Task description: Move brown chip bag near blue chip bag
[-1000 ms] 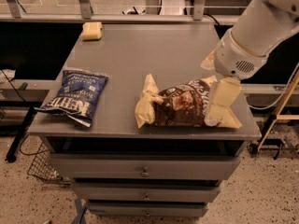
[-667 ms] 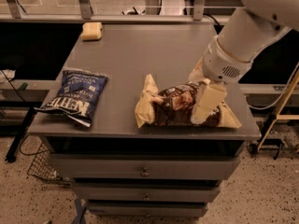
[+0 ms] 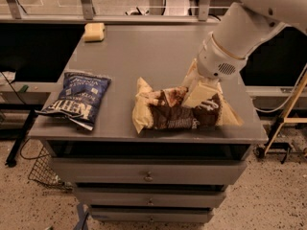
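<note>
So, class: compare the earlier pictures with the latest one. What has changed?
The gripper moved left along the brown chip bag, from its right end towards its middle, and sits on it; a grasp cannot be confirmed. That bag hardly shifted; the blue chip bag and yellow block stayed put.

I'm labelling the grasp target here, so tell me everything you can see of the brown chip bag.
The brown chip bag is a crinkled packet, dark brown in the middle with pale tan ends and white lettering. It lies flat, lengthwise along the front edge of the grey table, on the picture's right half. The gripper sits on its upper right part; nothing else touches it.
</note>
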Motion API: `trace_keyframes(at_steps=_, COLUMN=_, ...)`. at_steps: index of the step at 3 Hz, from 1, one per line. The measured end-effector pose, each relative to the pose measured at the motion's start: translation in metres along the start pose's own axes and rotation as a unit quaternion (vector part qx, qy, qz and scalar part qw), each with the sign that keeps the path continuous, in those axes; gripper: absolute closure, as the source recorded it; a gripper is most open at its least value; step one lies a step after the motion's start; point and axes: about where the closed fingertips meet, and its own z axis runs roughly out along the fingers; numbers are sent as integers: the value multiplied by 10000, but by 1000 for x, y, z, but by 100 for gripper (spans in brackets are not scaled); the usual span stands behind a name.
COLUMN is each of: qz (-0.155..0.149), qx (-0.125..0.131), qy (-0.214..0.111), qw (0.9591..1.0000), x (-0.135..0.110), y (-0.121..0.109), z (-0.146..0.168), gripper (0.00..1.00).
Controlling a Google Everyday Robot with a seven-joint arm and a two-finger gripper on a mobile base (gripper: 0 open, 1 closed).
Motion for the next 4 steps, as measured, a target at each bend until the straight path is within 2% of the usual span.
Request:
trace_keyframes(at_steps=1, qz=-407, qx=63, qy=-200, qw=9990, x=-34, y=-6, z=-11, gripper=90)
trace_keyframes(at_steps=2, qz=-985, qx=165, qy=-617, qw=9931, x=-90, y=-18, z=-27, gripper=100)
trace_keyframes(at_steps=3, qz=-1281, qx=197, qy=-863, qw=9878, x=-122, y=-31, z=-28, gripper=100)
trace_keyframes(at_steps=4, qz=-1293, qx=316, qy=-945, qw=9866, x=-142, y=-56, z=-14, gripper=100)
